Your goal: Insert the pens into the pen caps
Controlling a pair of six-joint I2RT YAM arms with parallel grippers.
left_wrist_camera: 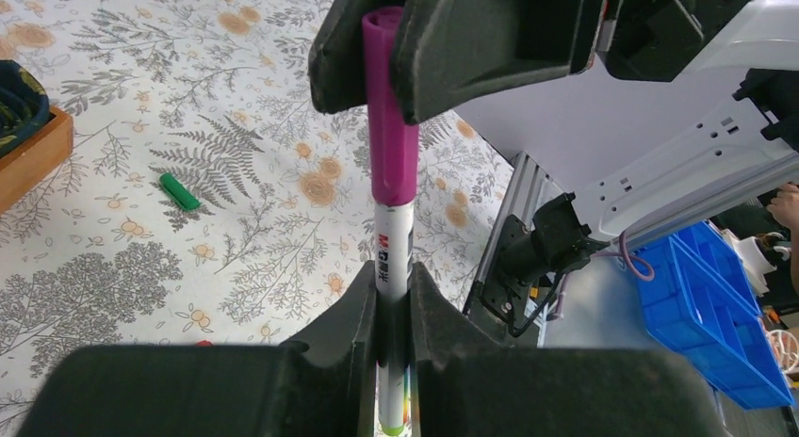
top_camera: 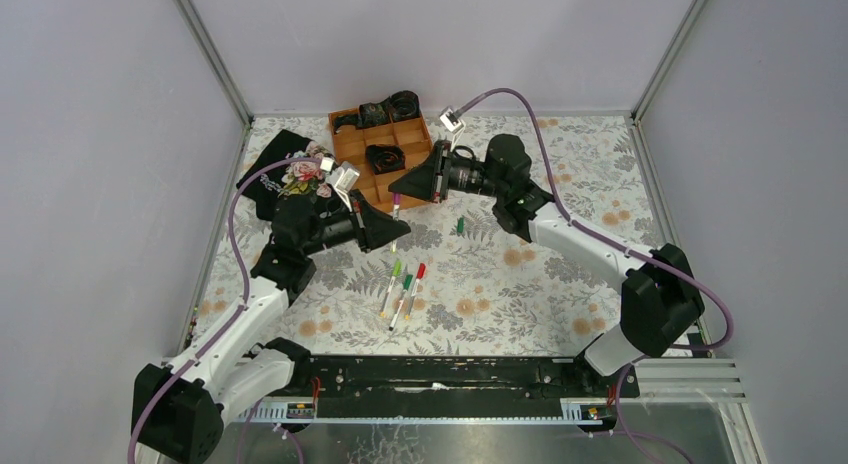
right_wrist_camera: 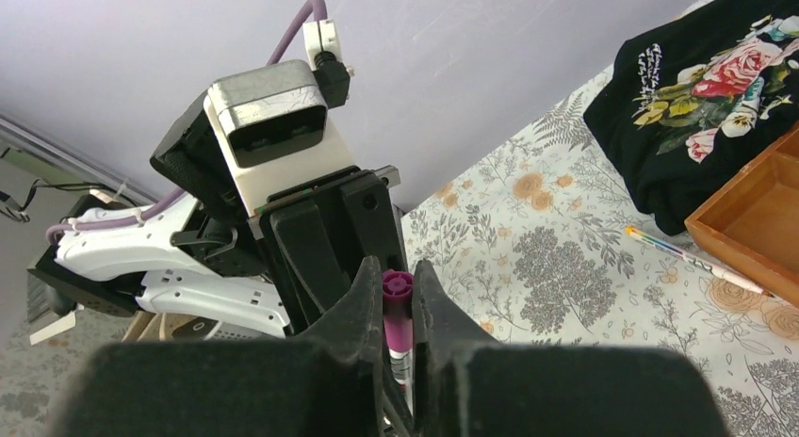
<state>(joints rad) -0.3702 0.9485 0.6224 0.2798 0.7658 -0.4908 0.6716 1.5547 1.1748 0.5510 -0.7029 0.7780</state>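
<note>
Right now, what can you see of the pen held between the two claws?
The pen is a slim white plastic-looking barrel with red and black print and a multicoloured lower end. A magenta cap sits over its upper end. The left claw is shut on the barrel, the right claw on the cap. It hangs clear of the table, touching only the claws.

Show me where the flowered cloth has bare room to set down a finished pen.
Free: the far right corner between the wooden compartment tray and the right wall; also the near strip between the three loose white pens and the right arm's base. Crowded: the middle, where left gripper and right gripper hold the magenta-capped pen.
</note>
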